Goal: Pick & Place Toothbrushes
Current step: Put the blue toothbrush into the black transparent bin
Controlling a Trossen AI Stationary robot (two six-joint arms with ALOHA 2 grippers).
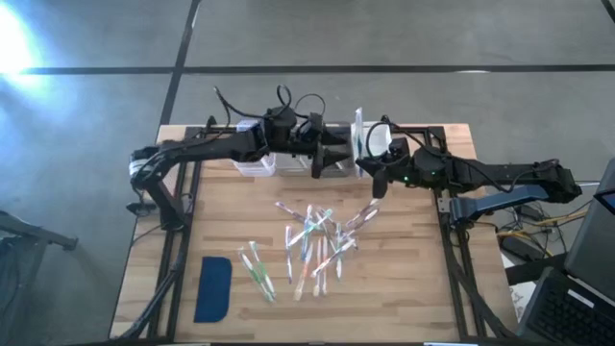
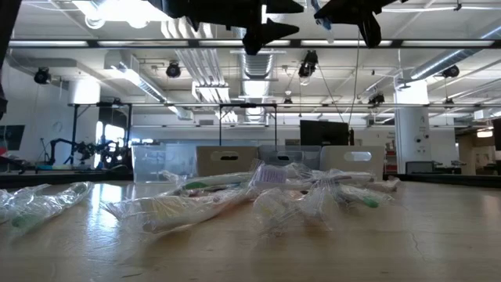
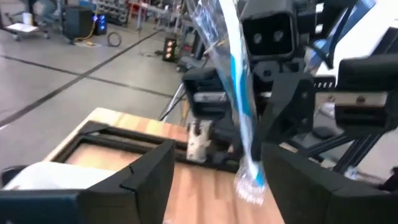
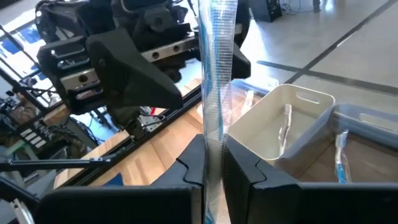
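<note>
My right gripper [image 4: 216, 160] is shut on one wrapped toothbrush [image 4: 217, 68], clear with a blue stripe, high above the table's far middle. My left gripper [image 3: 217, 158] is open and faces it from the left. That toothbrush [image 3: 239, 93] hangs just ahead of the left gripper's spread fingers; I cannot tell whether they touch it. In the high view the left gripper [image 1: 336, 157] and right gripper [image 1: 375, 175] are close together. The other wrapped toothbrushes [image 1: 312, 240] lie in a loose pile on the table's middle, also seen in the low view [image 2: 274, 188]. My right gripper pinches the wrapped toothbrush between its two fingers [image 4: 245, 165]. The fingers lie across it. The stretch beside the fingers [image 4: 216, 140] is clear wrapper with the blue stripe, and the long part sticks up above the fingers. It is lifted clear of the table.
Small bins stand along the far edge: a white bin [image 4: 292, 121] and a clear bin [image 4: 367, 140] each hold a toothbrush, and more bins [image 1: 258, 165] sit under the left arm. A dark-blue pad [image 1: 213, 288] lies near the front left corner.
</note>
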